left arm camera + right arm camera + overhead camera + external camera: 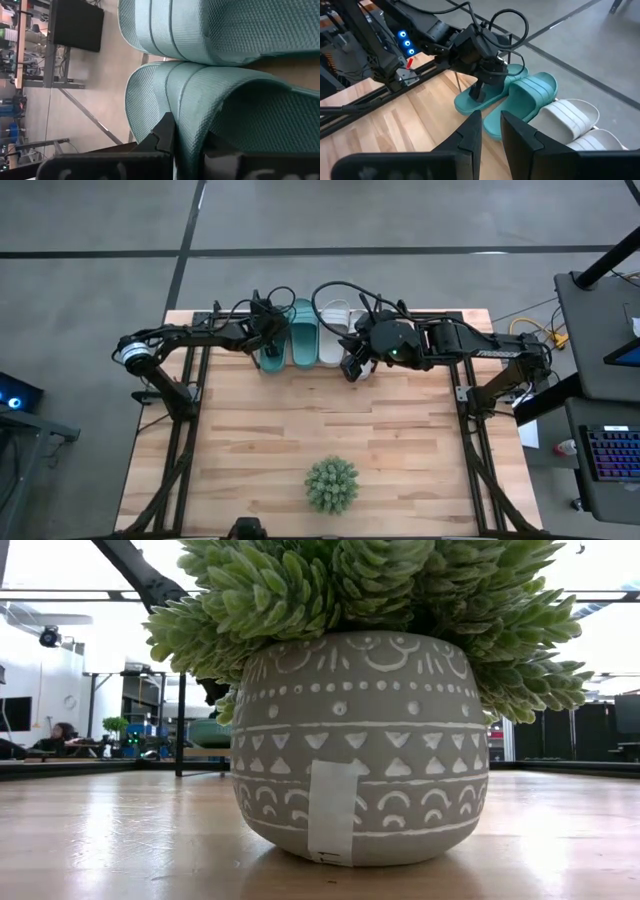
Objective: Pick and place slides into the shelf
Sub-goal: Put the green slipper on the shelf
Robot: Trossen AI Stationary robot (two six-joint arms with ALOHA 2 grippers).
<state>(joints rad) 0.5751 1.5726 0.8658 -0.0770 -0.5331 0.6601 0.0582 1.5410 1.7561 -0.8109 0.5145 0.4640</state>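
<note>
Four slides stand side by side at the table's far edge: two teal [272, 345] [303, 335] and two pale grey [333, 330] [360, 320]. My left gripper [268, 338] is over the leftmost teal slide [487, 97] and shut on it. My right gripper [353, 366] hovers just in front of the grey slides, open and holding nothing; its fingers [490, 120] point toward the teal pair. Of the shelf I make out only a thin black upright wire [456, 82] beside the leftmost slide. In the low view the plant pot hides nearly all of this. My left gripper holds the leftmost teal slide by its ribbed strap [189, 130], pinched between the two fingers [162, 137]. It comes from above, slanting in from the table's left. One finger reaches down onto the footbed [478, 94] behind the strap. The slide's heel end [465, 106] rests on the wood.
A spiky green plant in a patterned grey pot [331, 484] [365, 740] stands near the table's near edge, in the middle. Bare wood [300, 420] lies between it and the slides. The black table frame [185, 395] runs along both sides, and cables loop over the arms.
</note>
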